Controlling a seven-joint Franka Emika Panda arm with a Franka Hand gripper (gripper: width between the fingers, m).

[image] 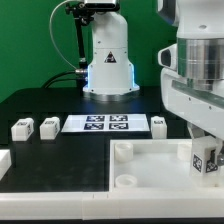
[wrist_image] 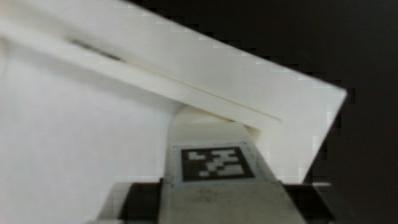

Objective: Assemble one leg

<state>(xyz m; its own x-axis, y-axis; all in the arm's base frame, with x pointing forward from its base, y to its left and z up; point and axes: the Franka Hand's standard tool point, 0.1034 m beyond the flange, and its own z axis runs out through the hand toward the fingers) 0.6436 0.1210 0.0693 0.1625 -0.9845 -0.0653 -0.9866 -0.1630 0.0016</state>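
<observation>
One leg [image: 206, 160] with its tag facing out stands clenched in the gripper [image: 205, 150] at a corner of the white tray-like part [image: 150, 160].

Bright, even overhead light; white parts glare against the black table [image: 40, 100]. The wrist view is soft, blurred.

A black table [image: 60, 105] lies under even light, green wall [image: 30, 40] behind it.
</observation>
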